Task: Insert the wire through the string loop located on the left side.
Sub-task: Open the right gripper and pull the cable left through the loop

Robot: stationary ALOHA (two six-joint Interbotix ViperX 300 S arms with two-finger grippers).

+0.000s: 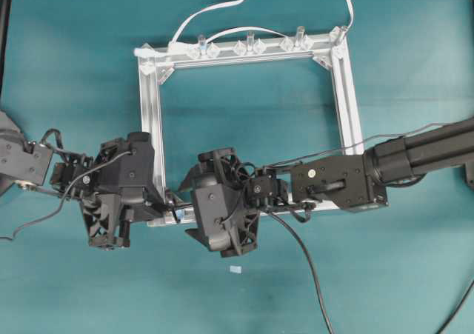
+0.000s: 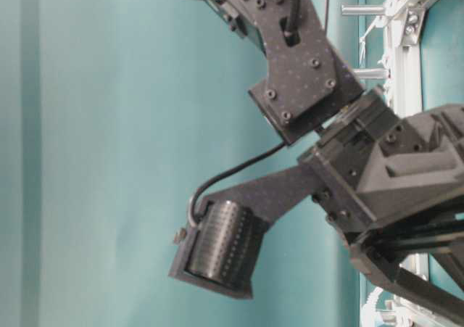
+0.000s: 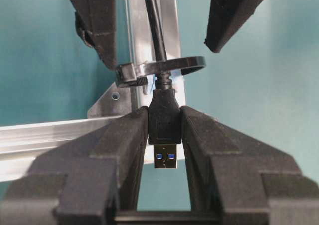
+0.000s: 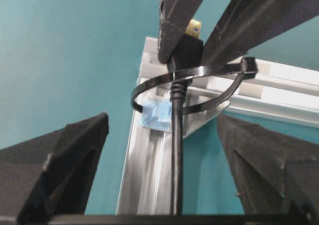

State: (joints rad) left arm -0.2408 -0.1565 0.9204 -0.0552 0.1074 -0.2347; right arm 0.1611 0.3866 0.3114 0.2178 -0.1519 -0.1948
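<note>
In the left wrist view my left gripper (image 3: 164,119) is shut on the wire's dark USB plug (image 3: 164,120), whose metal tip points toward the camera. Behind the plug the thin black wire (image 3: 155,30) passes through the string loop (image 3: 192,63), a dark ring at the frame's corner. The right wrist view shows the same loop (image 4: 209,88) with pale blue tape (image 4: 155,114) under it. The wire (image 4: 175,165) runs down between the wide-apart fingers of my right gripper (image 4: 162,120), which is open and touches nothing. Overhead, both grippers meet at the frame's lower left corner (image 1: 174,208).
The silver square frame (image 1: 152,112) lies on the teal table, with clear plastic clips (image 1: 248,47) and a white cable (image 1: 215,9) along its far bar. The slack black wire (image 1: 315,275) trails toward the front. A small pale scrap (image 1: 235,269) lies near the front.
</note>
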